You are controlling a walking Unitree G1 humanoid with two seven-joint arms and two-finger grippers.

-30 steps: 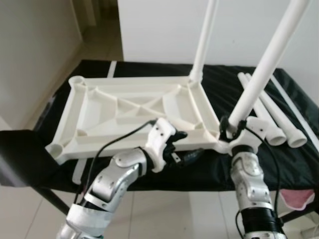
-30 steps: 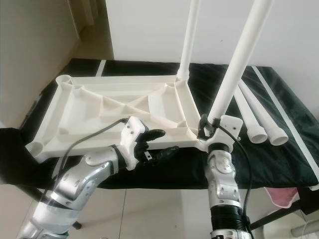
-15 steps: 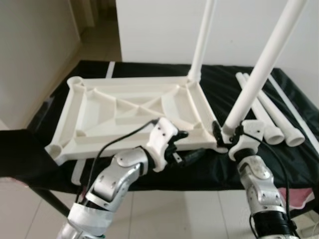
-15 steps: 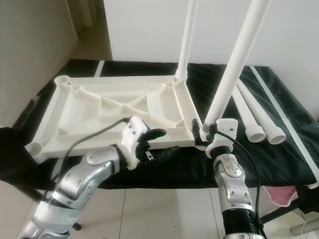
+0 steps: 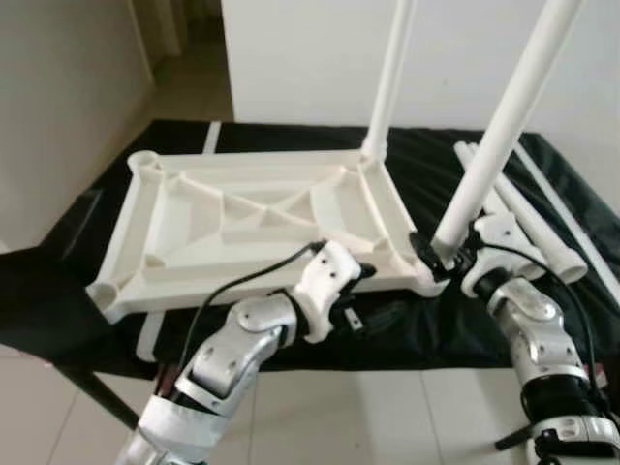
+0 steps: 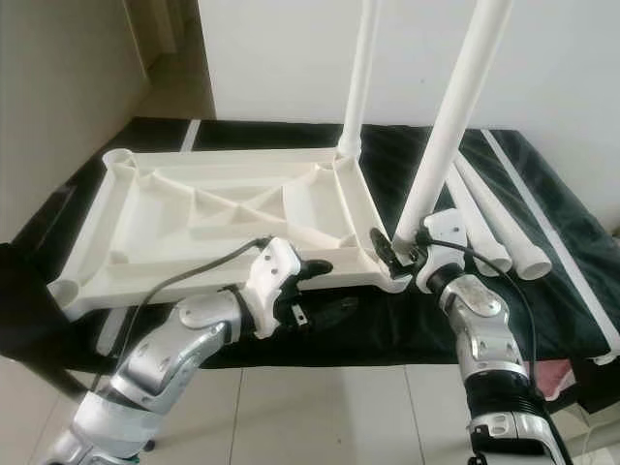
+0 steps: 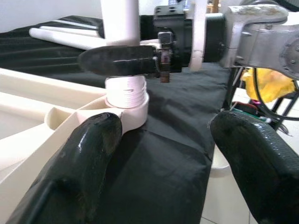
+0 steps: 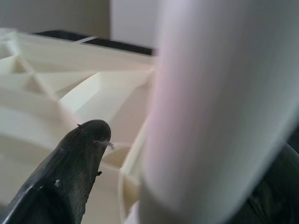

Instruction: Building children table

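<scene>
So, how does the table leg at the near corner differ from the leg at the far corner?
The near leg is held at its base by the right gripper; the far leg stands free. The near leg leans to the right, with thread still showing above its socket; the far leg looks nearly upright. Both are white tubes rising from the upturned tabletop.

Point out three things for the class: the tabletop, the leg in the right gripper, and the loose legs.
Tabletop (image 5: 242,228), left eye view, on its ribbed underside.
Leg (image 5: 499,145), left eye view, mid-shaft.
Right gripper (image 6: 405,254), right eye view, at the leg's base.
Loose legs (image 6: 504,237), right eye view, on one tube.
</scene>
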